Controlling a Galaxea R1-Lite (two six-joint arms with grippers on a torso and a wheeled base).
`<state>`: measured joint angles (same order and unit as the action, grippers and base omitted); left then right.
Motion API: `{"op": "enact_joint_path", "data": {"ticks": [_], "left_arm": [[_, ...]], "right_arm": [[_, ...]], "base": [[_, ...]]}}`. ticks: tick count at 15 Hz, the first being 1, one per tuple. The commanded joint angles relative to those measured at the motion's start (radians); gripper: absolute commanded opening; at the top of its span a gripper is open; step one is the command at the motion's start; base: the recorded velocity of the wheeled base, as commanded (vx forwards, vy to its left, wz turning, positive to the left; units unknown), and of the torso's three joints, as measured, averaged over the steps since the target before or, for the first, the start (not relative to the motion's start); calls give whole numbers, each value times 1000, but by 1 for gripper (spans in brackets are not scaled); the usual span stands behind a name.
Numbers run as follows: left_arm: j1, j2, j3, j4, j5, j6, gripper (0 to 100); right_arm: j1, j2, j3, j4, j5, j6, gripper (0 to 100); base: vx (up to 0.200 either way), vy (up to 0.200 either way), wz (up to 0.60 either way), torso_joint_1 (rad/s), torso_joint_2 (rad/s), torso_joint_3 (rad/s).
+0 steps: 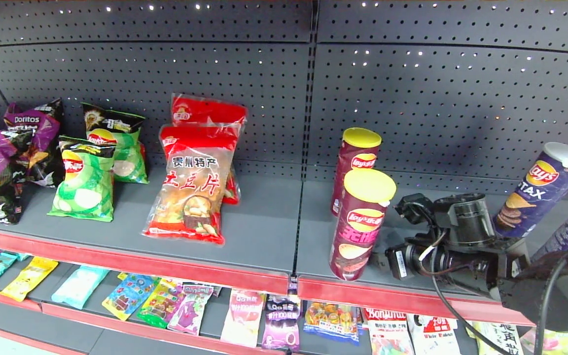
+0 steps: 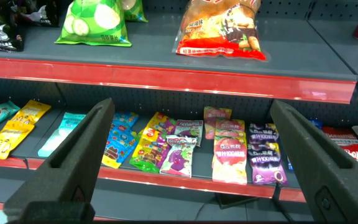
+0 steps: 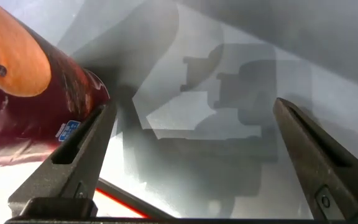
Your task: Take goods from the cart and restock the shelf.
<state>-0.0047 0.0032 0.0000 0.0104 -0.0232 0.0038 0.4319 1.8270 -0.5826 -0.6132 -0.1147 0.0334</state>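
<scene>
In the head view, your right arm is lying low across the upper shelf. Beside its tip the front maroon chip canister is standing upright near the shelf's edge. A rear maroon chip canister is standing behind that one. A purple chip canister is leaning on the arm's far side. Well away from the arm, red potato-slice bags and green chip bags are sitting in rows with bare shelf between them.

In the left wrist view, your left pincer is gaping wide and gripping nothing. It is pointing at the candy packets on the lower shelf, with the upper shelf beyond its tips.

In the right wrist view, your right pincer is also spreading wide and carrying nothing, with bare shelf showing in the gap. The front maroon canister is sitting just outside one finger, close to it; you cannot tell whether they are touching.

You are looking at a canister that seems delivered. The shelf is far from full, so more cart trips are likely waiting.
</scene>
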Motion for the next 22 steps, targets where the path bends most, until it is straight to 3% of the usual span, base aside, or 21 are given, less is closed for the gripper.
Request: {"op": "enact_joint_path", "data": {"ticks": [1,22], "left_arm": [[0,1,0,0,0,-1,100],[0,1,0,0,0,-1,100]], "right_arm": [[1,5,-2,1,0,0,100],[22,-92,56,3,-34,8,100]], "base": [[0,0,0,0,0,0],[0,0,0,0,0,0]]}}
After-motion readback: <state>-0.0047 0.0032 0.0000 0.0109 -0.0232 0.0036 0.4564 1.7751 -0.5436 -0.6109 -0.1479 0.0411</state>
